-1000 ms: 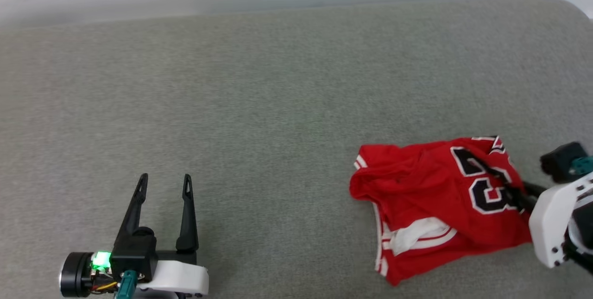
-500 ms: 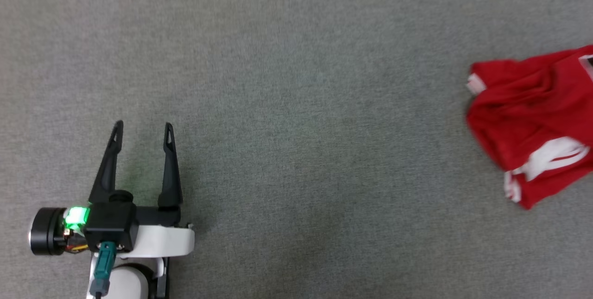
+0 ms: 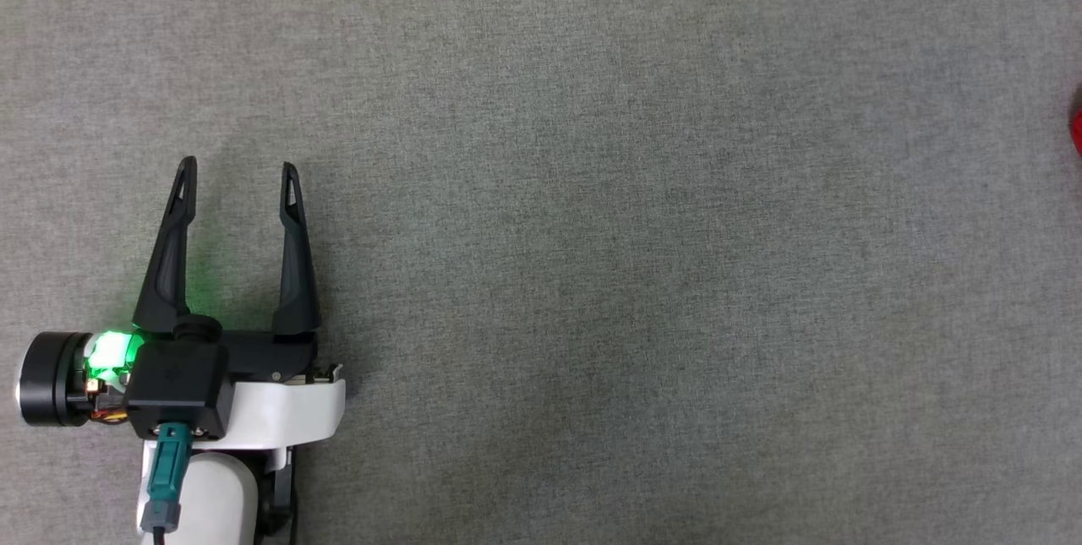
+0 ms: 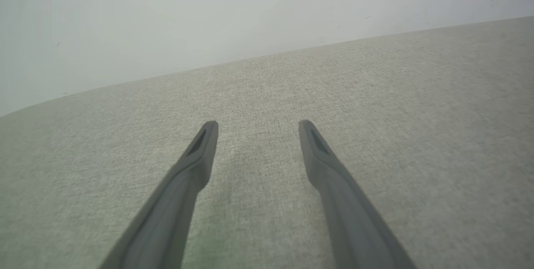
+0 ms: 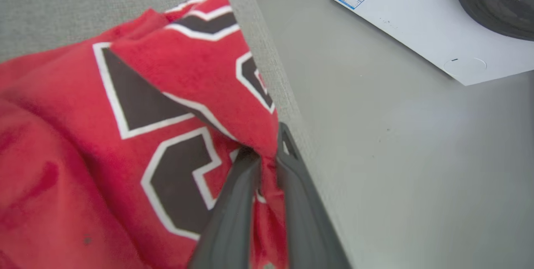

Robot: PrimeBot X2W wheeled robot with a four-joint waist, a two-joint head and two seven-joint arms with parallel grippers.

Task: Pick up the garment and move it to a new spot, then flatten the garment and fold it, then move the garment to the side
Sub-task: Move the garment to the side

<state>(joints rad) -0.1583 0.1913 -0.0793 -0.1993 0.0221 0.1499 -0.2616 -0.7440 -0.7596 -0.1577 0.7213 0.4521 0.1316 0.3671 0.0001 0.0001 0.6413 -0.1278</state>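
In the head view the left gripper point(image 3: 237, 165) sits at about 8 o'clock, its fingers pointing to 12 o'clock; they stand wide apart with bare grey surface point(image 3: 592, 190) between them, and they hold nothing. A green light glows at its base. In the left wrist view the same gripper point(image 4: 257, 124) shows both tips spread above the surface point(image 4: 375, 114); I cannot tell if the tips touch it.

In the right wrist view the right gripper point(image 5: 267, 146) is closed on the garment point(image 5: 83, 156); its two fingers point(image 5: 233, 219) nearly meet, and a fold of red cloth is pinched between them, just beside a black numeral with white edge. The garment lies crumpled on the surface point(image 5: 62, 6), spreading from the fingers toward 9 o'clock; the pinched part is at the surface's edge, with the floor point(image 5: 396, 156) beyond at 3 o'clock and a white box point(image 5: 417, 18) at 1 o'clock.

In the head view a small red part of the garment point(image 3: 1078, 127) shows at the picture's edge at 3 o'clock, well apart from the left gripper.
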